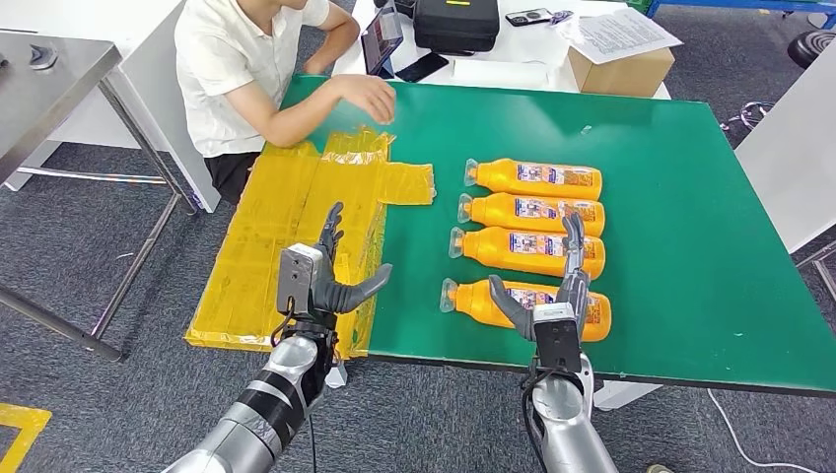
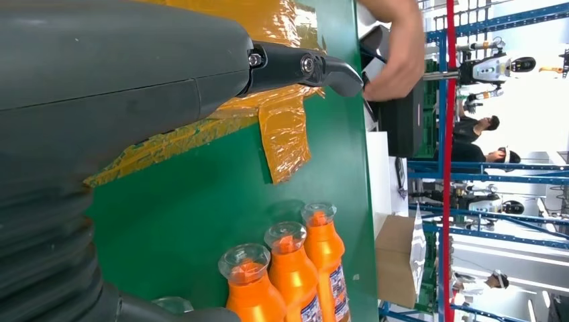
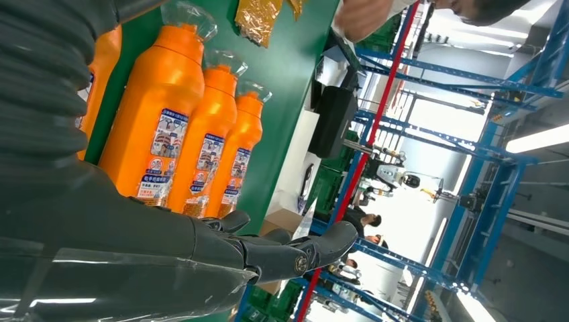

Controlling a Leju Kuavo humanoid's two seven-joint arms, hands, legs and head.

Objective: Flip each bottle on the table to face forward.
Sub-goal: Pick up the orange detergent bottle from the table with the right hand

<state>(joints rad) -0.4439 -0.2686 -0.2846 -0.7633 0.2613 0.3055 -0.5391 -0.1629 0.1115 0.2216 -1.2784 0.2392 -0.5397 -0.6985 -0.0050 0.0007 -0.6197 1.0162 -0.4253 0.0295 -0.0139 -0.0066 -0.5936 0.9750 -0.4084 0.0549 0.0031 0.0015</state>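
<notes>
On the green table (image 1: 690, 246), four orange bottles (image 1: 532, 212) show blue-and-white labels, unreadable.

Background stuff around the green table (image 1: 690, 246)

Person in a white shirt (image 1: 232, 69) leaning on the corner, yellow taped sheet (image 1: 296, 217) beside them, black case (image 1: 455, 25) and cardboard box (image 1: 621, 69) behind.

Four bottles (image 1: 532, 229) lie side by side in a row on the table (image 1: 690, 197), running away from the right hand (image 1: 552, 305), which hovers over the nearest one. The left hand (image 1: 320, 276) hangs over taped sheeting (image 1: 296, 207), left of the bottles.
</notes>
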